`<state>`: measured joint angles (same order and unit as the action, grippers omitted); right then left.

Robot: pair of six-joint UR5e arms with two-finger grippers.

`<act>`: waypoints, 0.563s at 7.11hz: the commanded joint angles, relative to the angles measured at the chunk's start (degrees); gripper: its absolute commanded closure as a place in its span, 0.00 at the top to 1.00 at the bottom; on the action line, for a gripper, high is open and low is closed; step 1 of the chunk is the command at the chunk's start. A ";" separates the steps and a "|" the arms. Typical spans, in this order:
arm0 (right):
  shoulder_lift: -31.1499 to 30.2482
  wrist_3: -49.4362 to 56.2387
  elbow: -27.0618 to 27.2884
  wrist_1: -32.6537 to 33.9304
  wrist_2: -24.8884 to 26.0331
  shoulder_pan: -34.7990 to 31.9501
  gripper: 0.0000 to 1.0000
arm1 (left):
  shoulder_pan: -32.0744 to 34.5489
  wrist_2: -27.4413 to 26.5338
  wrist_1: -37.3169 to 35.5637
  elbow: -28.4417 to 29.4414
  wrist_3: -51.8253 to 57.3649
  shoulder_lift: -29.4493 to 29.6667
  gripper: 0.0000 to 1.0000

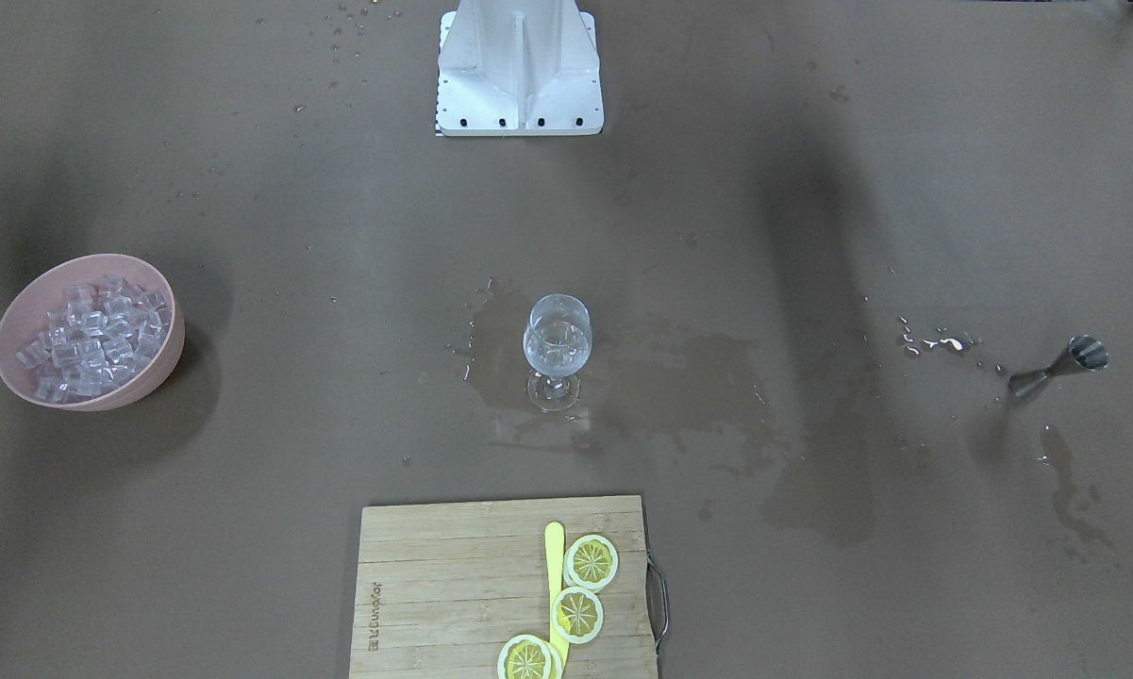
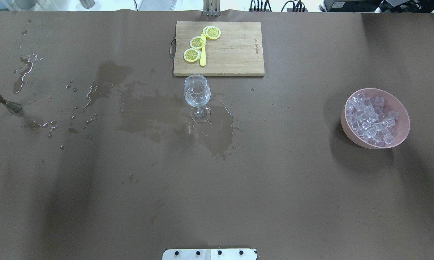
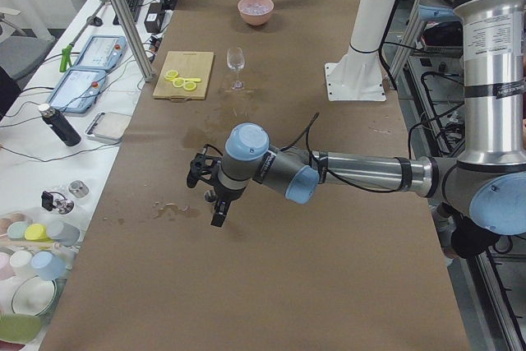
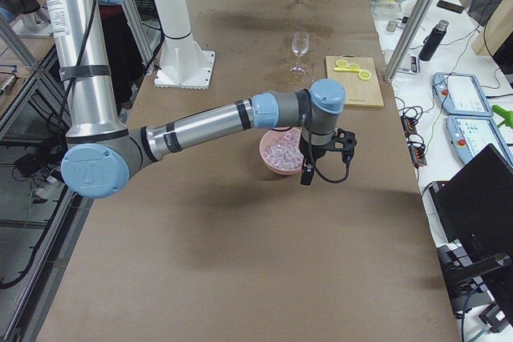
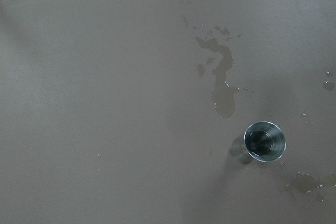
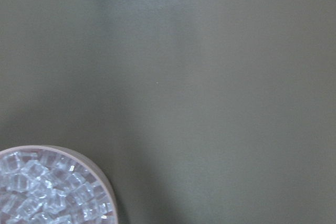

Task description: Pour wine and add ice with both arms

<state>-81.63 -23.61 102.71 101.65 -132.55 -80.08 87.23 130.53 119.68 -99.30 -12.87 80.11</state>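
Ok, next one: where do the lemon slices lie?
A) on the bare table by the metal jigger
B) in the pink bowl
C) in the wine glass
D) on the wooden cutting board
D: the lemon slices lie on the wooden cutting board, while the pink bowl holds only ice.

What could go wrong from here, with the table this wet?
The wine glass stands on a wet patch; a bump during pouring might slide or tip it.
The jigger stands upright among droplets, off-centre in the left wrist view; a misaligned grasp could topple it.
Ice cubes fill the pink bowl nearly to its rim; picking some out may scatter others.
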 commanded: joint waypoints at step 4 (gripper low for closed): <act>4.47 -17.18 -0.58 -8.03 4.85 14.77 1.00 | -4.95 -0.54 24.60 5.08 -11.45 -5.58 0.98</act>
<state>-77.49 -39.35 102.66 95.29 -128.55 -67.33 83.98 130.15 139.50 -95.10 -20.55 75.16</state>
